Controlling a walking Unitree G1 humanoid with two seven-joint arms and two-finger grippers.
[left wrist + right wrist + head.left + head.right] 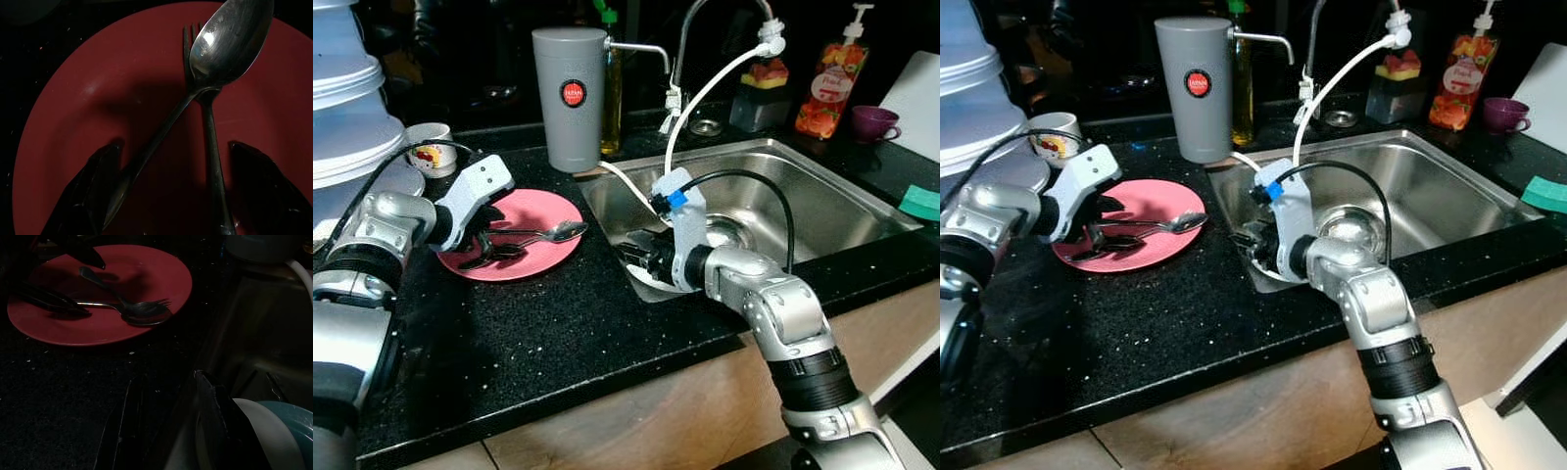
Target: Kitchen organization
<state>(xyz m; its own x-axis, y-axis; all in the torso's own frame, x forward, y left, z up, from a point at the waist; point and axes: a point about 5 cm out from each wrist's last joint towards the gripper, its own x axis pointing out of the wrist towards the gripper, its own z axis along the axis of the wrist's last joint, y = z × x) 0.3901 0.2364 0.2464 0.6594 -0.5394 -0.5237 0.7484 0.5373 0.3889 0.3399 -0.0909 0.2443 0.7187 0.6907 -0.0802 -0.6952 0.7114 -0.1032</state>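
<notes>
The speckled black stone worktop [568,333] runs along the front, with the stainless steel sink [822,196] let into it on the robot's right and a stack of white plastic tubs [347,108] at the far left. Behind the sink's near corner stands a tall grey cylindrical container [570,96], and further along the back are an orange dish-soap bottle [827,83] and a purple cup [871,122]. Judging by how things lie, the tidying is far from finished: the round red plate [533,257] sits on the worktop just left of the sink with a metal spoon [553,233] crossed over a metal fork [208,122] on it, and white and teal dishes [274,431] lie in the sink's near corner. The left arm reaches in low from the left, its wrist bent down over the plate; the left gripper [171,191] has its fingers spread wide, one on each side of the two handles, tips at or near the plate and nothing gripped yet. The right arm bends at the elbow and points back toward the robot's left, placing the right gripper [168,421] at the sink's front corner; its fingers [215,406] look parted, one near the white dish's rim, but whether they hold it I cannot tell.
</notes>
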